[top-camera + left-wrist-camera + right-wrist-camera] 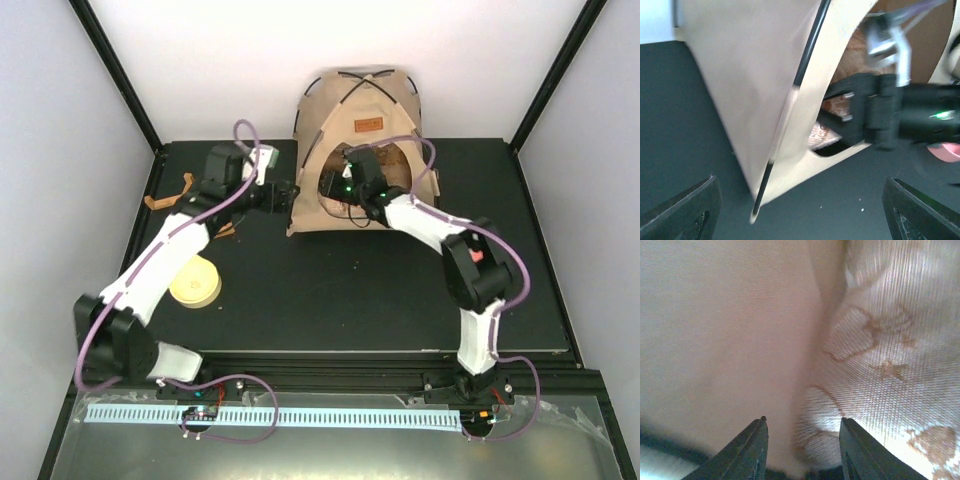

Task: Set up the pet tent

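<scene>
finds the pet tent (360, 110) standing domed at the far middle of the table (330, 290), doorway facing the arms, thin black pole (807, 50) running up the canvas from the left front corner. shows the right gripper (802, 427) reaching inside that doorway, jaws parted partway with nothing pinched between them and the floral cushion (880, 365) just ahead, to its right. shows the left gripper (799, 182) outside, just beside that left front corner, jaws spread wide and empty. turns on this: puts the tent straight ahead of both hands, its corner and slanting pole nearest the left, its interior nearest the right. calls, most likely, for settling the cushion or steadying the corner, but cannot tell which.
</scene>
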`<state>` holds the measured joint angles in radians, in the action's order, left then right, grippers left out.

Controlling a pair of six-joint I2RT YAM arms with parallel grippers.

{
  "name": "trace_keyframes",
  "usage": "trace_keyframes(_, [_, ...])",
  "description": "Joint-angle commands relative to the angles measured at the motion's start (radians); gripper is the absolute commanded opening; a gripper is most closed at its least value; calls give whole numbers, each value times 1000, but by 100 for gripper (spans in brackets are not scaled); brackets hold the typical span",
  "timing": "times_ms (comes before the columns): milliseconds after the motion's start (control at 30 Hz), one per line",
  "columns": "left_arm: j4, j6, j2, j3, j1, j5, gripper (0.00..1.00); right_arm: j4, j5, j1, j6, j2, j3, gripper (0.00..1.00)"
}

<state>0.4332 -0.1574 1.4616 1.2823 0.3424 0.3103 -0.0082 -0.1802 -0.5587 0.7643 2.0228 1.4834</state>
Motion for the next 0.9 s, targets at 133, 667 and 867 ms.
trace_keyframes(133, [106,-219,-341,-291,-17,-283,91,-70,-125,8,-188,-346,-208,50])
trace_keyframes(667, [123,-324,-508,-534,-26,-459,91,-265,-139,11,-317,-870,-615,69])
trace_keyframes(867, [90,-303,-304,-441,-107,-433,84,-305,-136,11,-341,-1069,-716,78])
